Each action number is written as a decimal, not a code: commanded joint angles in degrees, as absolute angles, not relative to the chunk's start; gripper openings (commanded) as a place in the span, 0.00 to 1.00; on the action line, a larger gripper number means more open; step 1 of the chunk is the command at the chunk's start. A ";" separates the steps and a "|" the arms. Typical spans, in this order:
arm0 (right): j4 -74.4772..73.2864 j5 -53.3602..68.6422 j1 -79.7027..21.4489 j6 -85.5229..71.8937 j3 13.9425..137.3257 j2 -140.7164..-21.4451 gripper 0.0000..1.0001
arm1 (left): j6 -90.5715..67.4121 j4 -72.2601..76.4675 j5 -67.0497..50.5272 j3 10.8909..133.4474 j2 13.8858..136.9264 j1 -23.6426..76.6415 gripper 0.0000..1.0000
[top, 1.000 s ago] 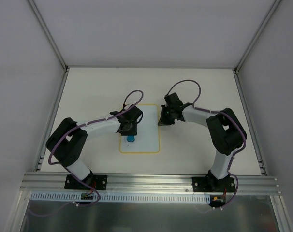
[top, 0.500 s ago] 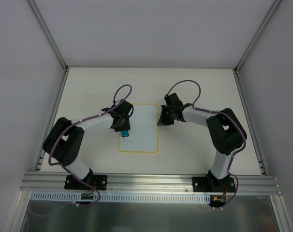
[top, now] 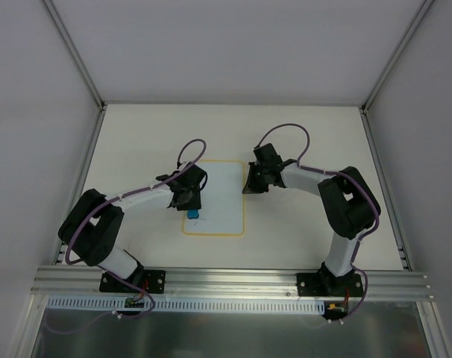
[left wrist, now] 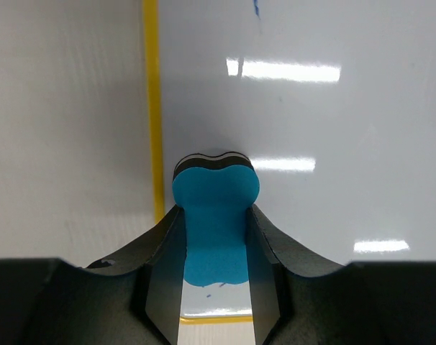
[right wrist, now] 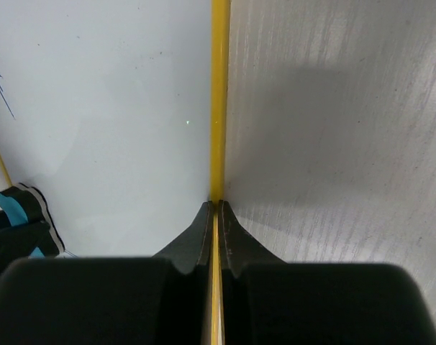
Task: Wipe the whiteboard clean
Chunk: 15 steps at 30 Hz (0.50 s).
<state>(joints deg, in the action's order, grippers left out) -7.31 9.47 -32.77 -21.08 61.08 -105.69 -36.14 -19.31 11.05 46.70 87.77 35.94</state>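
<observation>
1. My left end effector [left wrist: 214,215] grips the blue eraser [left wrist: 216,190], set on the whiteboard [left wrist: 311,144] beside its left yellow border.
2. My right end effector [right wrist: 215,210], fingers together, rests on the right border.
3. The whiteboard lies mid-counter [top: 136,142]; both arms reach inward, elbows out.

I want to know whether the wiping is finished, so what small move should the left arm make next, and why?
Probably slide the left gripper, its jaws shut on the blue eraser, forward across the whiteboard to the blue mark ahead of it; the right gripper pins the yellow border.
</observation>
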 commanded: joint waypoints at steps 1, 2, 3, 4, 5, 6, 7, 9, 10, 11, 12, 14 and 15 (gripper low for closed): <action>-15.47 5.97 -32.96 -20.13 58.71 -110.57 0.00 | -39.02 -31.28 7.04 43.42 92.19 41.38 0.00; -15.47 6.06 -32.96 -20.04 58.71 -110.74 0.00 | -40.15 -31.55 6.51 44.11 92.63 44.01 0.00; -15.47 6.15 -32.96 -20.04 58.71 -110.74 0.00 | -40.69 -31.73 6.42 44.38 93.16 45.34 0.00; -15.38 5.98 -32.96 -20.04 58.54 -110.57 0.00 | -41.13 -31.82 6.33 44.73 93.77 46.48 0.00; -15.38 5.98 -33.05 -20.04 58.54 -110.39 0.00 | -42.09 -31.90 6.07 45.08 94.04 48.23 0.00; -15.47 5.98 -32.96 -19.95 58.45 -110.30 0.00 | -42.45 -31.90 5.11 45.26 94.13 48.86 0.00; -15.47 5.98 -32.96 -19.86 58.45 -110.39 0.00 | -42.80 -31.90 5.01 45.44 94.39 49.56 0.00; -15.38 6.06 -32.96 -19.95 58.62 -110.56 0.00 | -43.42 -31.90 5.10 46.23 94.66 51.40 0.00; -15.38 6.24 -32.96 -19.95 58.71 -110.65 0.00 | -43.50 -31.99 5.18 46.84 94.92 51.59 0.00; -15.38 6.33 -33.05 -19.95 58.80 -110.83 0.00 | -43.68 -32.08 5.79 47.11 94.92 51.68 0.00; -15.29 6.50 -32.96 -19.95 58.89 -111.00 0.00 | -43.77 -32.25 6.76 47.28 94.83 51.51 0.00; -15.29 6.94 -33.05 -19.95 58.89 -111.01 0.00 | -43.77 -32.61 8.43 47.29 94.22 50.54 0.00; -15.12 6.86 -32.96 -19.86 58.71 -111.01 0.00 | -43.86 -33.04 8.70 47.02 93.87 48.80 0.00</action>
<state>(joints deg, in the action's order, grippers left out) -7.53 10.04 -32.60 -21.04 61.34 -105.91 -41.41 -24.82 12.62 50.39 90.52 50.06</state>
